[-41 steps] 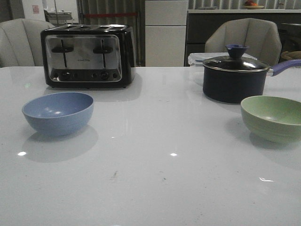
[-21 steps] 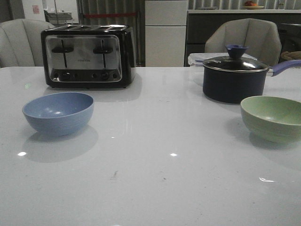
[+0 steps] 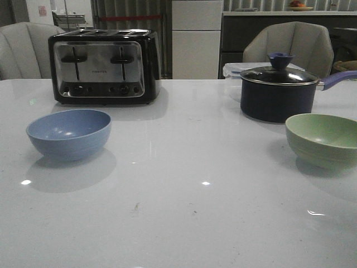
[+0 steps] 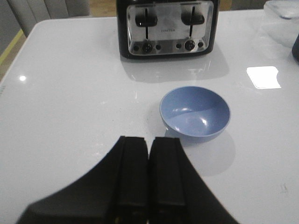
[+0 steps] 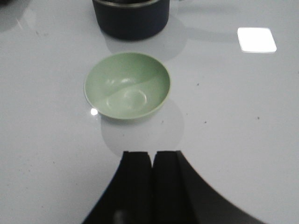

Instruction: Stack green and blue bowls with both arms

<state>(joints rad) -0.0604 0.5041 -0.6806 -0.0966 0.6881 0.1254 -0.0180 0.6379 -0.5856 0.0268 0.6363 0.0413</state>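
As seen from the front, where neither arm enters the picture, the blue bowl sits upright on the white table just in front of the toaster, while the green bowl sits upright well to the right of the toaster, just in front of the dark saucepan with its lid on; the two bowls are well apart, and both are empty. Left wrist view: the left gripper hangs above the table with its fingers pressed together, holding nothing; the blue bowl lies ahead of the fingertips and a little to one side, between them and the toaster, apart from both. Right wrist view: the right gripper likewise has its fingers pressed together and empty, with the green bowl ahead of them, between fingertips and saucepan. Each arm is thus nearer its own bowl, and being round, neither bowl offers a preferred axis; the fingers would probably need to spread before taking a rim.
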